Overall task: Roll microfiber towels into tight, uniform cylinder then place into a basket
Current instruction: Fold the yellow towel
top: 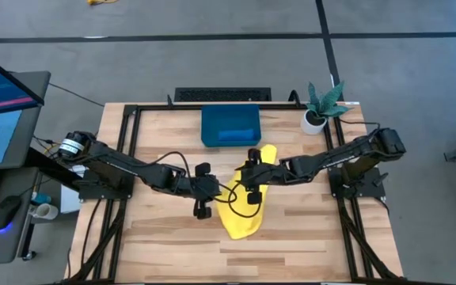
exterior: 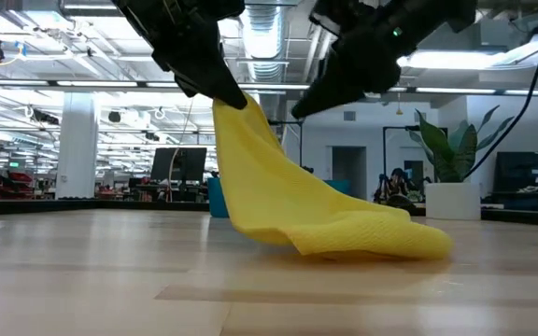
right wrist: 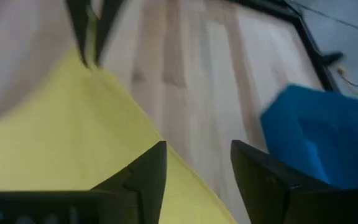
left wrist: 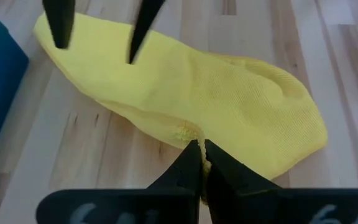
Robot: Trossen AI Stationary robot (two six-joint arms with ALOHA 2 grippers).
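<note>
The yellow towel [top: 248,198] lies crumpled in a long heap at the table's middle. My left gripper [left wrist: 201,155] is shut on its left edge and holds that part up as a peak [exterior: 236,107]. The rest slopes down onto the wood [exterior: 372,238]. My right gripper [right wrist: 197,174] is open just above the towel's middle, touching nothing; it also shows in the high view [top: 249,186]. The dark-blue tray [top: 212,119] stands at the far middle, with a lighter blue patch [top: 236,136] inside it. My left gripper pinches a small bunch of the yellow towel's edge [left wrist: 188,132] between its two fingers, coming from the table's left and slanting down. That part is lifted clear as a peak. The cloth hangs slack from it and its far part rests on the table.
A white pot with a green plant [top: 317,117] stands at the far right, beside the tray. A black frame [top: 133,111] edges the table. Bare wood lies at the near side [top: 291,237] and at the left [top: 157,142].
</note>
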